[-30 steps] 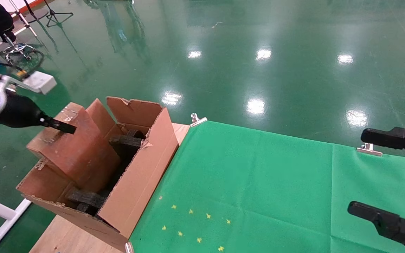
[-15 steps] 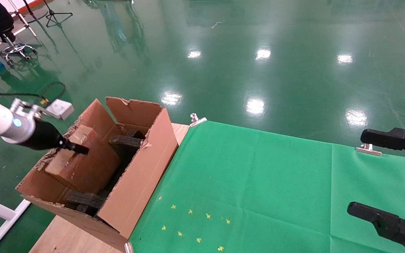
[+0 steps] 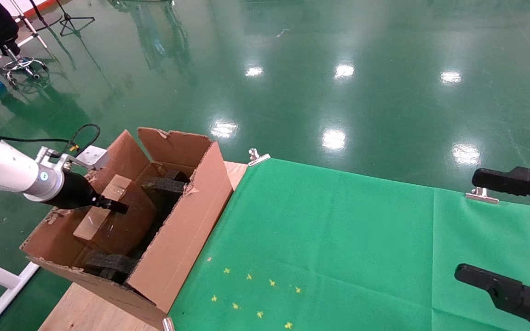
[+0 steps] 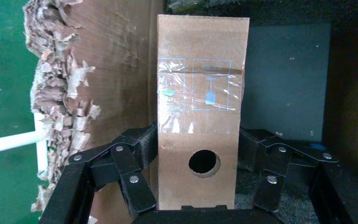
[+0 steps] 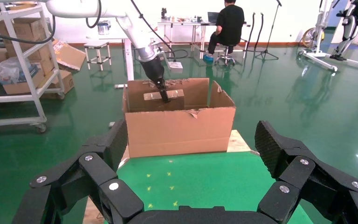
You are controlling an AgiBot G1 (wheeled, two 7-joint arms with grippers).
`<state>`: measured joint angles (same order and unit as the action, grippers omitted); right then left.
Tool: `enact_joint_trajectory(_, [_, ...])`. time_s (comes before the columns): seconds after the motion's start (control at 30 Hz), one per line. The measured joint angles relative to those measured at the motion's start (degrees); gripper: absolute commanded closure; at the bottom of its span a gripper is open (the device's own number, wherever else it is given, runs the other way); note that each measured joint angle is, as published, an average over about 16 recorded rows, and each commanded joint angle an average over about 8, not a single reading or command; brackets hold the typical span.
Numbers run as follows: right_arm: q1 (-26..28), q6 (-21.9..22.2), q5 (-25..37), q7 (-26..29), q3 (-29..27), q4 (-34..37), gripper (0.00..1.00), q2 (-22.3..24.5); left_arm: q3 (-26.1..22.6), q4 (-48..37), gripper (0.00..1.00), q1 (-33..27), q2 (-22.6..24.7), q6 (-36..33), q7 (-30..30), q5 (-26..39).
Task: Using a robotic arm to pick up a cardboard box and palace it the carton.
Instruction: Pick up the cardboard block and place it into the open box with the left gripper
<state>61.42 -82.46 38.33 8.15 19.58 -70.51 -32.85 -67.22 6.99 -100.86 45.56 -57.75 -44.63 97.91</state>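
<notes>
Left gripper [image 4: 198, 154] jaws clenched on box [image 3: 101, 212], held low inside carton [image 3: 180, 239] for release; right gripper [image 5: 193, 172] parked, jaws spread.

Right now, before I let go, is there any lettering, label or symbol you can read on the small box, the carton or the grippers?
No readable words or numbers anywhere in these views.
cardboard box: pale blue printed handling symbols in squares under the clear tape, one like a wine glass; the line of print above them is too small to read.
carton: plain cardboard, no print visible.
left gripper, closed on the box, and right gripper, parked over the green cloth: no markings visible.
</notes>
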Motion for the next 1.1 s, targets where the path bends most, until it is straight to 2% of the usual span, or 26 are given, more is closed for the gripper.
enact_joint_trajectory(0.1, [0.0, 0.0, 0.0, 0.0, 0.0, 0.0, 0.0, 0.0, 0.17, -0.91, 0.06, 0.26, 0.35, 0.45, 0.47, -0.29])
enact_joint_trajectory(0.13, [0.0, 0.0, 0.0, 0.0, 0.0, 0.0, 0.0, 0.0, 0.22, -1.13, 0.0, 0.32, 0.42, 0.55, 0.58, -0.37])
enact_joint_trajectory(0.8, [-0.01, 0.01, -0.01, 0.0, 0.0, 0.01, 0.0, 0.01, 0.2, -1.25, 0.0, 0.27, 0.35, 0.13, 0.7, -0.24])
enact_joint_trajectory(1.1, [-0.01, 0.01, -0.01, 0.0, 0.0, 0.01, 0.0, 0.01, 1.19, 1.82, 0.0, -2.02, -1.08, -1.6, 2.39, -1.64])
